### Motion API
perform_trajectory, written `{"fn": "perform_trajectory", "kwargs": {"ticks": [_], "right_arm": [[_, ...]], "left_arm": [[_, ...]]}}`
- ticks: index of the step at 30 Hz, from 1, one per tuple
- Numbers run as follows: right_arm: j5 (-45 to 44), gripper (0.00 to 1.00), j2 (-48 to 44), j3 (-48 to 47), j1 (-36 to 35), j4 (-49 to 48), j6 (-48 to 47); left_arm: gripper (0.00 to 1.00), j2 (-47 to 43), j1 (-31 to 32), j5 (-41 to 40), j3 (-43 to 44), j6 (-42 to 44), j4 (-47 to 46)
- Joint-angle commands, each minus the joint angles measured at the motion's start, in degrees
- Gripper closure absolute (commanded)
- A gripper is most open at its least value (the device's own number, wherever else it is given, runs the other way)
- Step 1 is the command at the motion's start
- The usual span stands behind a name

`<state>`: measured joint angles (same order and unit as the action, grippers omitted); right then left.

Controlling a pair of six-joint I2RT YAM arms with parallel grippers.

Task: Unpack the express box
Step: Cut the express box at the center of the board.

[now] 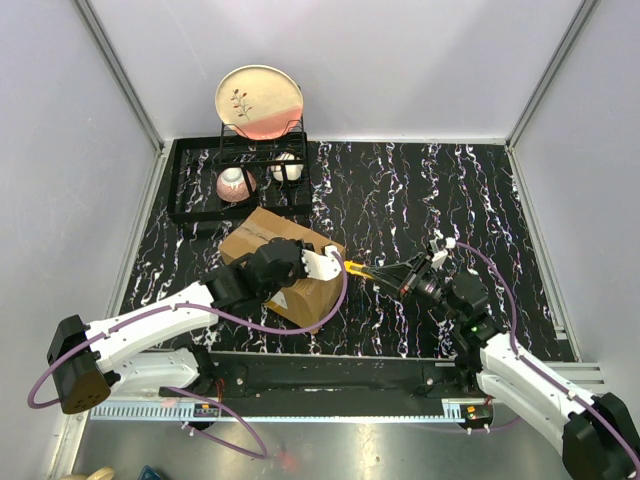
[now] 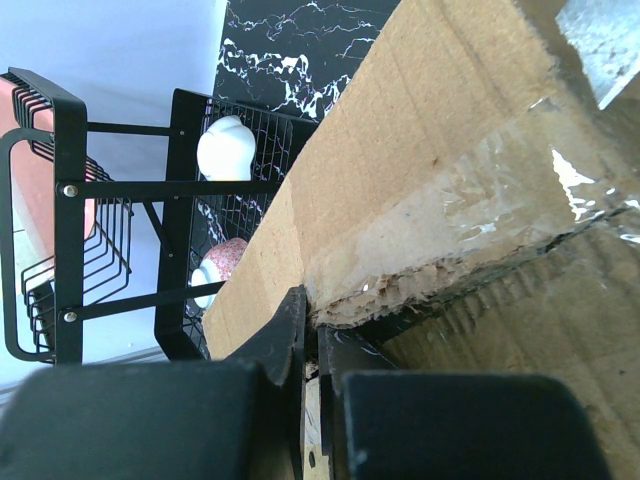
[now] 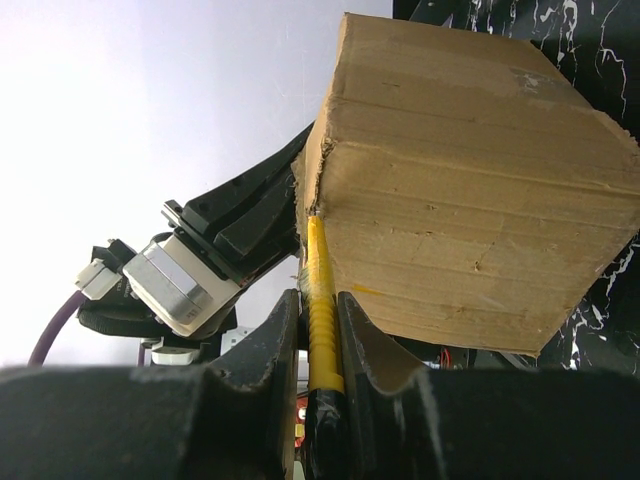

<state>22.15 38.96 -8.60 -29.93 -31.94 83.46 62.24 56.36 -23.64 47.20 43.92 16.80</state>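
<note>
Two arms, one carton: the right gripper clamps one ribbed yellow tool, its tip touching a frayed corner of the brown corrugated express box, which sits mid-table on the black marbled table. The left gripper is closed at the box's taped seam; whether it pinches cardboard is indiscernible. Beyond, one black wire rack holds one plate and two partly hidden bowls.
</note>
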Motion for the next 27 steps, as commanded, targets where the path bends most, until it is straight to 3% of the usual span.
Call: {"fn": "perform_trajectory", "kwargs": {"ticks": [1, 27], "right_arm": [[1.3, 1.00, 0.4, -0.6, 0.6, -2.6, 0.3], [1.2, 1.00, 1.6, 0.2, 0.8, -7.8, 0.6]], "left_arm": [[1.00, -1.8, 0.1, 0.4, -0.2, -1.6, -2.4], [1.00, -1.7, 0.2, 0.7, -0.5, -1.6, -2.4]]}}
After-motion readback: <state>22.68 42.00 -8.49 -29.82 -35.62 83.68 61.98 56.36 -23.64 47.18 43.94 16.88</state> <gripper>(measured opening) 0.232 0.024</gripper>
